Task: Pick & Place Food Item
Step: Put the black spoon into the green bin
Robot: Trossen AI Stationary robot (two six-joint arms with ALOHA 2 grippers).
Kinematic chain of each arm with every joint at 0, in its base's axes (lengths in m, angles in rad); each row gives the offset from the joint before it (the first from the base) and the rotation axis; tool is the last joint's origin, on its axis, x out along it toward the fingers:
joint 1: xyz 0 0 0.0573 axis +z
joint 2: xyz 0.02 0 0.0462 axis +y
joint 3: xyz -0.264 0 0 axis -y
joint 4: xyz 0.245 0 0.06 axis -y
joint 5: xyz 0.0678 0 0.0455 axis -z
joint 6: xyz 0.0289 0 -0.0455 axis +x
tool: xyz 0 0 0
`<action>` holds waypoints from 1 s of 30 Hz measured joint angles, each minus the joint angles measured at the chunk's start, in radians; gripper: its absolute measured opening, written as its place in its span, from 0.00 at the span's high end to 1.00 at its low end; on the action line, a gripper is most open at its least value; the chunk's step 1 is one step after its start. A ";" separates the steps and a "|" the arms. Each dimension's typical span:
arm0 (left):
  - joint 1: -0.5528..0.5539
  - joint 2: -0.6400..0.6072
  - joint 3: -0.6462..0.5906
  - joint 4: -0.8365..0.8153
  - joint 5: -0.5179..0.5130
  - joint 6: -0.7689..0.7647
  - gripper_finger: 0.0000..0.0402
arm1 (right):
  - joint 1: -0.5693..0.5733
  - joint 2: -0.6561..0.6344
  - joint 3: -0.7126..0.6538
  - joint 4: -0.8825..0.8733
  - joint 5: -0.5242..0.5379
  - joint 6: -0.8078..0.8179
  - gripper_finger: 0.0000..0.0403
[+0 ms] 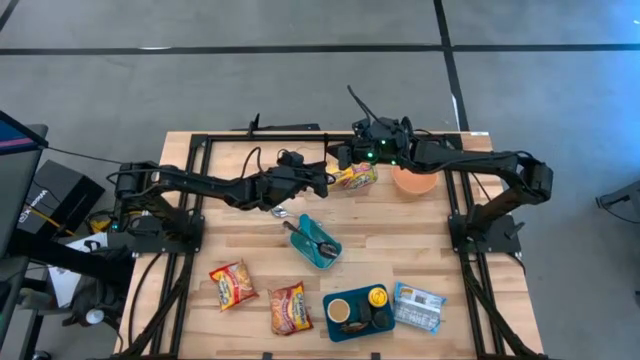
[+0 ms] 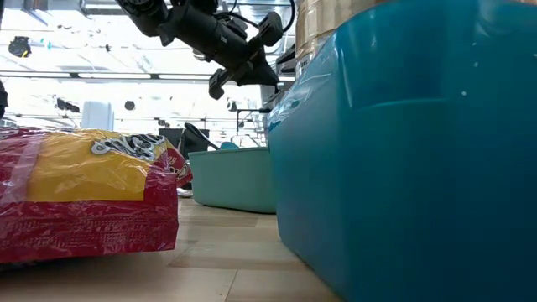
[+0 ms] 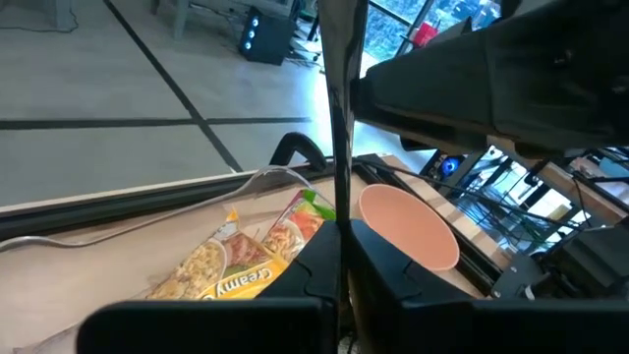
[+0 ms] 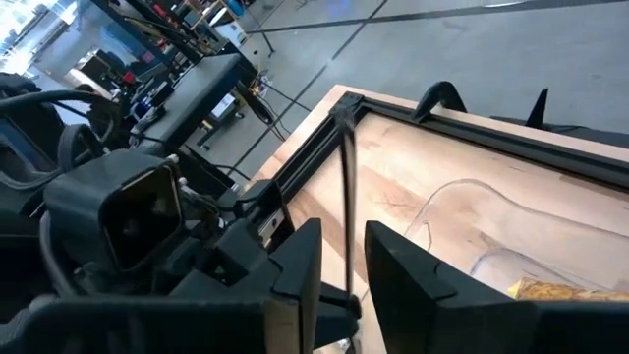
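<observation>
A yellow food packet (image 1: 358,177) lies flat on the wooden table at the far middle. It also shows in the left wrist view (image 3: 236,265) and the right wrist view (image 4: 565,290). A pink bowl (image 1: 414,181) stands just to its right, also seen in the left wrist view (image 3: 408,226). My left gripper (image 1: 326,182) reaches in from the left, its fingers closed on a thin dark upright object. My right gripper (image 1: 343,157) hovers open and empty just beyond the packet's far left corner (image 4: 342,265). My left gripper is closed high above the table, coming level from the table's left. The fingers (image 3: 393,280) themselves are clear of the packet. The whole packet lies on the table.
A teal tray (image 1: 318,241) with a utensil sits mid-table. Two red noodle packets (image 1: 232,285) (image 1: 290,308), a blue tray (image 1: 343,328) with a cup and a blue packet (image 1: 418,306) lie near the front edge. A black frame (image 1: 300,135) borders the far edge.
</observation>
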 joint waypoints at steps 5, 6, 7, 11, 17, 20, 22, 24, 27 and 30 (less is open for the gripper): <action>0.000 0.000 0.000 0.000 0.000 0.000 0.99 | 0.006 0.000 0.000 -0.001 0.029 -0.002 0.81; 0.000 0.000 0.000 0.000 0.000 0.000 0.99 | 0.008 0.000 0.000 -0.001 0.037 -0.002 0.81; 0.000 0.000 0.000 0.000 0.000 -0.001 0.99 | 0.013 0.000 0.000 -0.001 0.046 -0.002 0.81; 0.000 0.000 0.000 0.000 0.000 -0.003 0.99 | 0.034 0.000 0.000 0.001 0.084 -0.007 0.81; 0.000 0.000 0.000 0.000 0.000 -0.003 0.99 | 0.045 0.016 0.000 0.008 0.096 -0.007 0.81; -0.004 0.000 0.000 -0.001 0.000 -0.003 0.99 | 0.045 0.023 -0.003 0.000 0.096 -0.002 0.81; -0.005 0.000 0.000 -0.001 0.001 -0.003 0.99 | 0.045 0.036 0.002 0.032 0.096 -0.003 0.81; -0.006 0.000 0.000 -0.001 0.001 -0.003 0.99 | 0.045 0.042 -0.002 0.018 0.095 -0.002 0.81; -0.006 0.000 0.000 -0.001 0.001 -0.003 0.99 | 0.045 0.040 -0.001 0.033 0.095 -0.001 0.81; -0.006 0.000 0.000 -0.001 0.001 -0.002 0.99 | 0.045 0.048 0.000 0.029 0.095 0.001 0.81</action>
